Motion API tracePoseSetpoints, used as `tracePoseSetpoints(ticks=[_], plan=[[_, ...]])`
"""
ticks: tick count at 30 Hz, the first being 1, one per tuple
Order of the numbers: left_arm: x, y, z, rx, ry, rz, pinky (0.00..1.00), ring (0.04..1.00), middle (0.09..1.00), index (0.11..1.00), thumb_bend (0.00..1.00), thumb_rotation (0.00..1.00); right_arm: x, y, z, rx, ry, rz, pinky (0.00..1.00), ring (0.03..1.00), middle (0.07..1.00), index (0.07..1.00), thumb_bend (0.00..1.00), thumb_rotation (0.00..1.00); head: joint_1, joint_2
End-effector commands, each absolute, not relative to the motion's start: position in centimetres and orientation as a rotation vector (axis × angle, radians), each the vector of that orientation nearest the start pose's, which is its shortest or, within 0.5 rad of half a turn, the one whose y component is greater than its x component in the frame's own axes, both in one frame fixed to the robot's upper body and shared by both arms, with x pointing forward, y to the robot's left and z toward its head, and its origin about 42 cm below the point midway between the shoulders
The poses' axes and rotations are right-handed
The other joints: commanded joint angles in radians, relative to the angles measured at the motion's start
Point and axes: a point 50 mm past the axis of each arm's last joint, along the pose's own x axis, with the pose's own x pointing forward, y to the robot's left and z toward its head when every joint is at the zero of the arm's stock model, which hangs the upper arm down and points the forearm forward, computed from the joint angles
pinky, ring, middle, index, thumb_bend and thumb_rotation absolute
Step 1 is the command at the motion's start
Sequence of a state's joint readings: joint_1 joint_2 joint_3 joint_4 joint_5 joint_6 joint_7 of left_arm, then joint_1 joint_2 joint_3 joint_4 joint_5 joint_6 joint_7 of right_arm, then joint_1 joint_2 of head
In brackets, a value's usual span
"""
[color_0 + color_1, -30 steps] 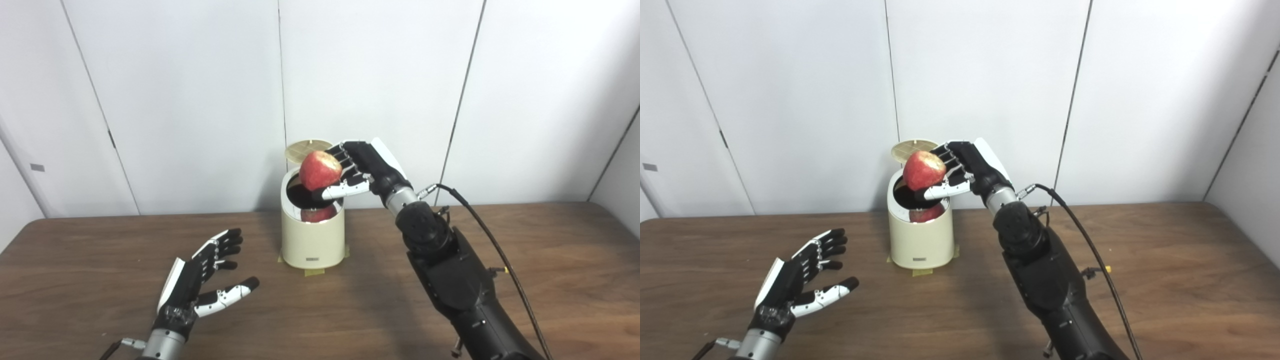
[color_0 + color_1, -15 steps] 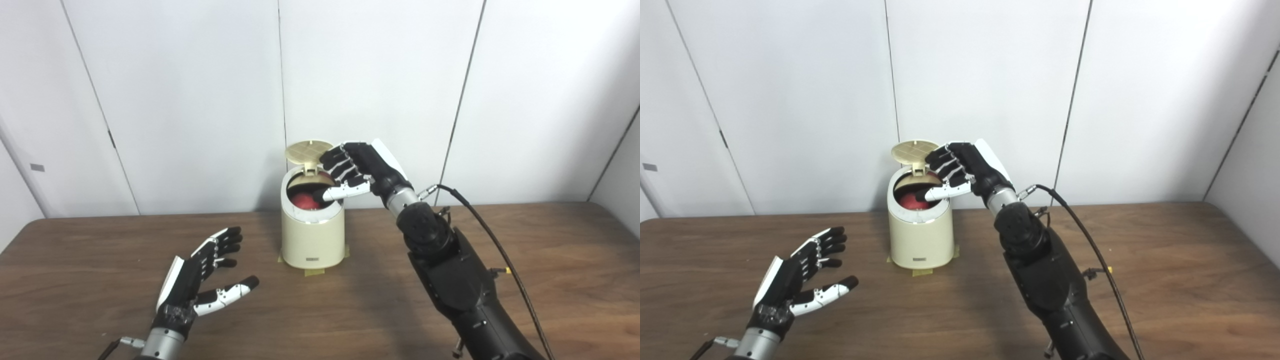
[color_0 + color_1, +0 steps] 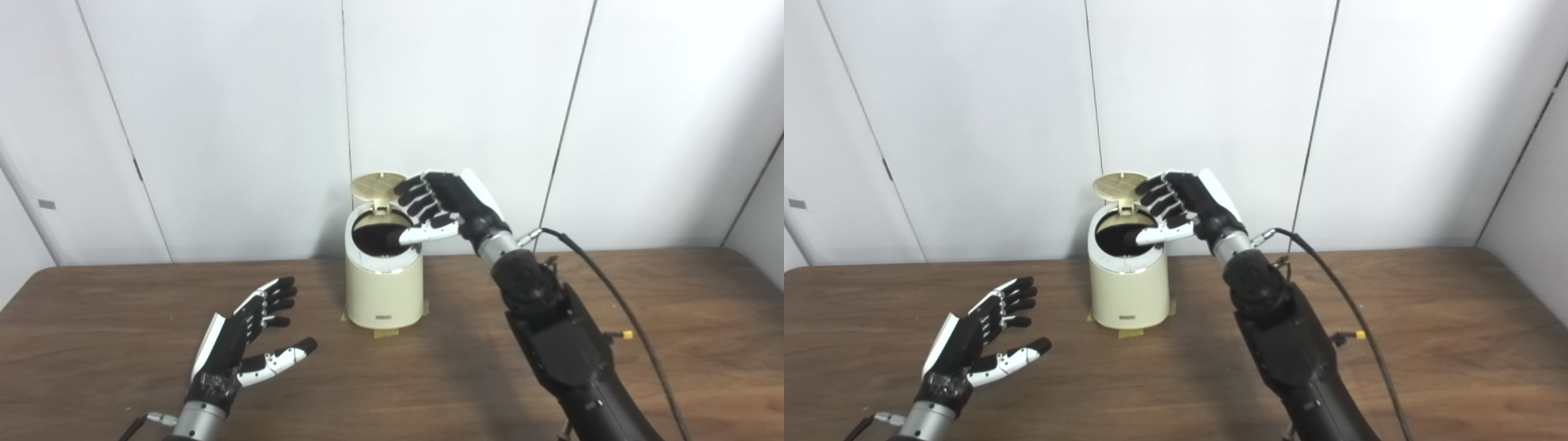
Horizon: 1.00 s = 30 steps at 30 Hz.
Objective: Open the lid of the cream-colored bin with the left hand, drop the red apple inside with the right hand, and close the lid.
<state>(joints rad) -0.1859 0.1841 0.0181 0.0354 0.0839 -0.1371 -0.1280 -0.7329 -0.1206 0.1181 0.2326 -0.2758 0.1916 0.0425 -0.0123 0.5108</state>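
The cream-colored bin (image 3: pixel 383 288) stands at the back middle of the wooden table, its round lid (image 3: pixel 376 184) tipped up and open behind the mouth. The mouth looks dark; no apple shows in either view. My right hand (image 3: pixel 438 205) hovers just above the bin's right rim, open, fingers spread, holding nothing. My left hand (image 3: pixel 248 334) hangs open, palm facing inward, low over the table to the front left of the bin, well apart from it.
Yellow tape (image 3: pixel 384 332) marks the bin's base on the brown table (image 3: pixel 429 380). A black cable (image 3: pixel 618 300) trails along my right arm. White wall panels stand close behind the bin.
My right hand let go of the red apple; it dropped into the bin and sank out of sight. The hand has stayed over the rim, fingers spread. The left hand has not moved.
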Motion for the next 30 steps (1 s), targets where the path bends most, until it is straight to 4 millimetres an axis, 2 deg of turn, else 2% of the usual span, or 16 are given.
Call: tracePoseSetpoints(ticks=[1, 3, 5, 6, 11, 14, 15, 18, 23, 25, 28, 30], plan=[[34.7, 25.4, 17.5, 0.297, -0.344, -0.146, 0.73, 0.816, 0.837, 0.869, 0.71, 0.16, 47.1, -16.7, 32.3, -0.418, -0.459, 0.123, 0.49, 0.566, 0.597, 0.638, 0.84, 0.19, 0.004, -0.001], [34.8, 25.4, 17.5, 0.298, -0.345, -0.143, 0.73, 0.815, 0.833, 0.866, 0.71, 0.16, 46.6, -17.7, 32.0, -0.368, -0.500, 0.099, 0.44, 0.542, 0.586, 0.630, 0.83, 0.19, 0.008, -0.002], [34.8, 25.4, 17.5, 0.297, -0.345, -0.142, 0.73, 0.815, 0.833, 0.865, 0.71, 0.16, 46.2, -19.0, 31.3, -0.313, -0.503, 0.073, 0.43, 0.541, 0.594, 0.632, 0.83, 0.21, 0.014, 0.000], [34.8, 25.4, 17.5, 0.300, -0.347, -0.142, 0.72, 0.813, 0.831, 0.865, 0.72, 0.17, 45.9, -19.8, 30.9, -0.281, -0.499, 0.058, 0.46, 0.564, 0.628, 0.662, 0.83, 0.25, 0.014, 0.000], [34.9, 25.2, 17.5, 0.297, -0.351, -0.146, 0.72, 0.810, 0.830, 0.864, 0.72, 0.18, 43.7, -22.5, 28.4, -0.134, -0.479, 0.011, 0.52, 0.605, 0.662, 0.681, 0.84, 0.22, 0.033, 0.001], [34.9, 25.1, 17.5, 0.295, -0.352, -0.149, 0.71, 0.812, 0.832, 0.865, 0.72, 0.18, 42.2, -23.9, 26.4, -0.102, -0.430, 0.026, 0.58, 0.651, 0.705, 0.723, 0.87, 0.28, 0.040, 0.002], [34.8, 25.1, 17.5, 0.293, -0.353, -0.149, 0.71, 0.812, 0.832, 0.865, 0.72, 0.18, 41.8, -24.2, 25.7, -0.092, -0.421, 0.043, 0.59, 0.657, 0.719, 0.736, 0.87, 0.27, 0.040, 0.002], [34.8, 25.0, 17.6, 0.295, -0.356, -0.149, 0.70, 0.804, 0.830, 0.863, 0.73, 0.19, 40.8, -24.5, 23.7, -0.052, -0.400, 0.079, 0.58, 0.643, 0.746, 0.755, 0.85, 0.25, 0.046, 0.004], [34.8, 25.2, 17.5, 0.283, -0.361, -0.148, 0.71, 0.812, 0.834, 0.865, 0.73, 0.22, 39.8, -24.2, 21.1, -0.010, -0.391, 0.125, 0.58, 0.659, 0.781, 0.787, 0.87, 0.32, 0.055, 0.003], [34.8, 25.3, 17.6, 0.259, -0.373, -0.146, 0.72, 0.816, 0.836, 0.868, 0.73, 0.27, 39.5, -23.7, 20.3, 0.032, -0.387, 0.128, 0.57, 0.663, 0.780, 0.786, 0.87, 0.31, 0.055, 0.005], [34.9, 25.2, 18.4, 0.256, -0.415, -0.127, 0.70, 0.809, 0.832, 0.870, 0.74, 0.38, 38.8, -22.8, 19.6, 0.107, -0.362, 0.119, 0.52, 0.655, 0.776, 0.775, 0.85, 0.24, 0.055, 0.007], [35.1, 25.3, 19.3, 0.261, -0.441, -0.121, 0.72, 0.815, 0.841, 0.870, 0.74, 0.41, 38.5, -22.6, 19.2, 0.110, -0.350, 0.109, 0.53, 0.659, 0.778, 0.778, 0.84, 0.25, 0.055, 0.008]])
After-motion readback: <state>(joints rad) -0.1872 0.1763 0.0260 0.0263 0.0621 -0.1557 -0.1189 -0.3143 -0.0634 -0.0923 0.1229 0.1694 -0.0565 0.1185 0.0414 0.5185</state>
